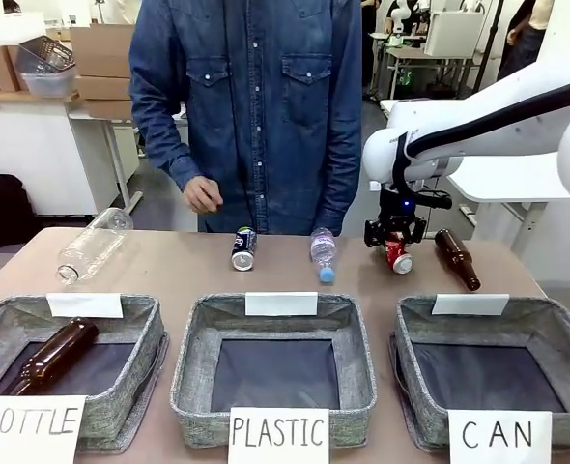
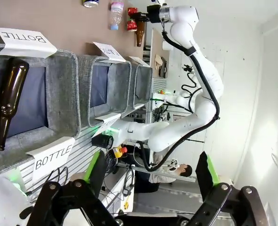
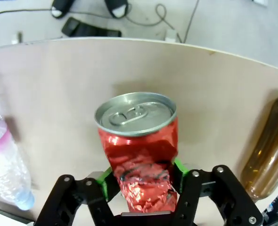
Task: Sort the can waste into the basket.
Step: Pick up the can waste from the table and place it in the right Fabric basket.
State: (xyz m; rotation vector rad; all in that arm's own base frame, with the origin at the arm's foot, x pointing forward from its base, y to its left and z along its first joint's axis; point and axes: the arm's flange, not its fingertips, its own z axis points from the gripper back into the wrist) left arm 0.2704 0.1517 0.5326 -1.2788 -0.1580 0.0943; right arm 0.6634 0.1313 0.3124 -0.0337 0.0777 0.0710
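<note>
My right gripper [image 1: 394, 238] is shut on the crushed red can [image 1: 398, 257] at the far right of the table. In the right wrist view its green pads [image 3: 105, 178] press both sides of the red can [image 3: 136, 136], whose silver top faces the camera. The dark can [image 1: 243, 248] lies on its side near the far edge at the middle, in front of the person. The grey basket lettered "CAN" [image 1: 555, 324] sits at the near right, its dark inside bare. My left gripper [image 2: 151, 174] hangs open with nothing between its fingers, off the table's left end.
A brown bottle [image 1: 456, 258] lies just right of the red can, a small clear bottle [image 1: 322, 253] left of it. A large clear bottle [image 1: 94, 244] lies far left. The "PLASTIC" bin [image 1: 193, 333] and the "BOTTLE" bin [image 1: 145, 319], with a brown bottle [image 1: 53, 356] inside, line the near edge. The person's hand [image 1: 203, 194] hangs above the far edge.
</note>
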